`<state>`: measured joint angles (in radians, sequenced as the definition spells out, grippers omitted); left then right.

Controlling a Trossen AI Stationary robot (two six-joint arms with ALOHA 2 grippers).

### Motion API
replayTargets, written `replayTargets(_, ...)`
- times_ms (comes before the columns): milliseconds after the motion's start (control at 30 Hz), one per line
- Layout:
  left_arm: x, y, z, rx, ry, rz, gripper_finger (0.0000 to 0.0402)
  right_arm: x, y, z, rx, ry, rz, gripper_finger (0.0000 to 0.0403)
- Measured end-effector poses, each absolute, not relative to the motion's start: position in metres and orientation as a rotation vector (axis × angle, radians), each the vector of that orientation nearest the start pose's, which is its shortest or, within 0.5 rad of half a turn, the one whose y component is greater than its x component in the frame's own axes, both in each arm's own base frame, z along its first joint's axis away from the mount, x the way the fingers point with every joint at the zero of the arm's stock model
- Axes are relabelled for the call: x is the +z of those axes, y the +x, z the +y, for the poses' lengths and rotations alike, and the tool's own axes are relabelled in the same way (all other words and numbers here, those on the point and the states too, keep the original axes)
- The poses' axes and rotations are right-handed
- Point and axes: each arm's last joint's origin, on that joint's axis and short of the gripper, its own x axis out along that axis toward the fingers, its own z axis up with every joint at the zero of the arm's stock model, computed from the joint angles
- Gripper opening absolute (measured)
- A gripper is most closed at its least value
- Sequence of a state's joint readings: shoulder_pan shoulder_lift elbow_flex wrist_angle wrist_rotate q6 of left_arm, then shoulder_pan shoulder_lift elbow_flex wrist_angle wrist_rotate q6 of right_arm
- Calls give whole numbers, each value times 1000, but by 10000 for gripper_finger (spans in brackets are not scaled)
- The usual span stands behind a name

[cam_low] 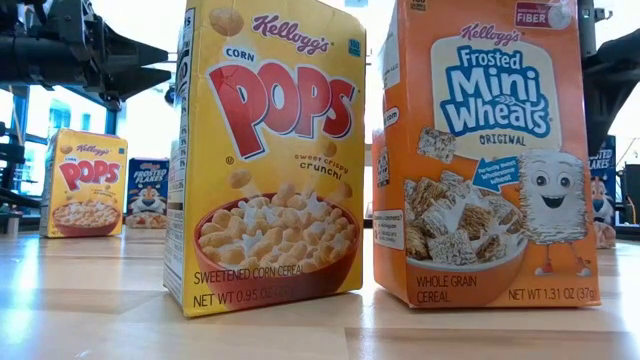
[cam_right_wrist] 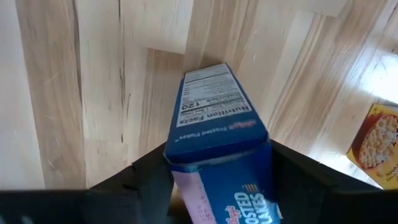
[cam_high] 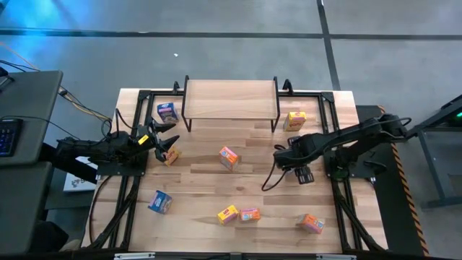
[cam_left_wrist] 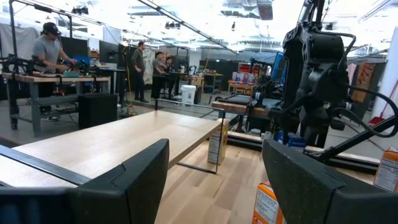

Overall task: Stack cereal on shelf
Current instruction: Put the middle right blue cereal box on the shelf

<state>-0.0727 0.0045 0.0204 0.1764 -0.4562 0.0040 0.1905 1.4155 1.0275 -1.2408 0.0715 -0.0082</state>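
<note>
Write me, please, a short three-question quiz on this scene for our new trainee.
1. True or false: a cereal box already stands on the shelf.
2. Which box does the right tool grip? A) yellow Corn Pops B) blue Frosted Flakes C) orange Mini-Wheats
3. Fill in: the left tool is ___, with nothing between its fingers.
Key: 1 false, the shelf top is bare; 2 B; 3 open.
</note>
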Motion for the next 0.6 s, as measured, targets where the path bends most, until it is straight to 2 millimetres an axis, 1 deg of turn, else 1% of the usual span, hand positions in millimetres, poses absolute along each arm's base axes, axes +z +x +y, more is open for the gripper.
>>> replayTargets(100,186,93,6,383,-47,-186,250,231,219,40,95,-215,1616,189)
replayTargets(233,187,93,6,383,-47,-186,250,231,219,40,92,-213,1616,173)
replayTargets(600,186,93,6,383,-46,-186,250,231,220,40,74,-198,1612,170)
